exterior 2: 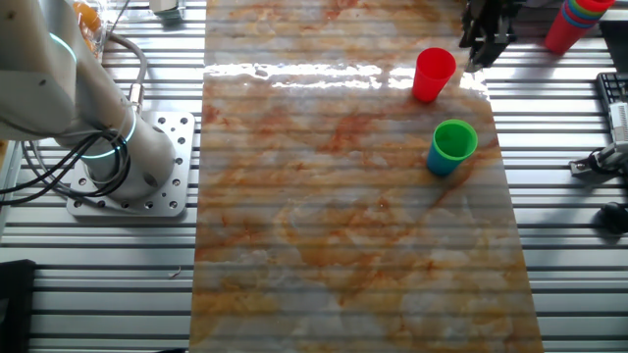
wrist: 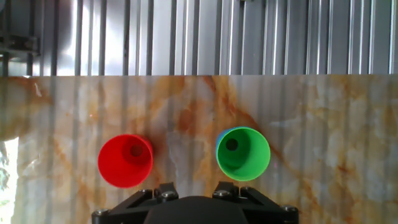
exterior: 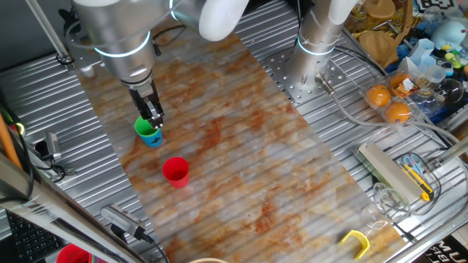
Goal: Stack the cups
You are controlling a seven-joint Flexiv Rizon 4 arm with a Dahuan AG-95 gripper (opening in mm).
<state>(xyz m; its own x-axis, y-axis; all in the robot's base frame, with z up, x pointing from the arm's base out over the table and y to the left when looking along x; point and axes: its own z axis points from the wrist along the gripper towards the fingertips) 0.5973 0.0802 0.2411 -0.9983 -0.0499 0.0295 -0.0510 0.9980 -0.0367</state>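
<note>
The green cup (exterior: pixel 145 127) sits nested in the blue cup (exterior: pixel 152 139) on the marbled mat (exterior: pixel 241 146). The red cup (exterior: pixel 175 172) stands upright alone, a short way nearer the front. In the other fixed view the green cup (exterior 2: pixel 454 139) rests in the blue cup (exterior 2: pixel 442 163), with the red cup (exterior 2: pixel 434 74) beyond it. My gripper (exterior: pixel 154 119) hangs above the nested pair, open and empty; it also shows in the other fixed view (exterior 2: pixel 479 49). The hand view looks down on the red cup (wrist: pixel 125 160) and green cup (wrist: pixel 243 153) side by side; only my finger bases (wrist: pixel 165 190) show.
My arm's base (exterior: pixel 314 51) stands at the back on the metal table. Oranges (exterior: pixel 379 95), clear plastic cups (exterior: pixel 376 203), a yellow tool (exterior: pixel 356 242) and clutter lie at the right. A stack of spare cups (exterior 2: pixel 579 20) stands beside the mat.
</note>
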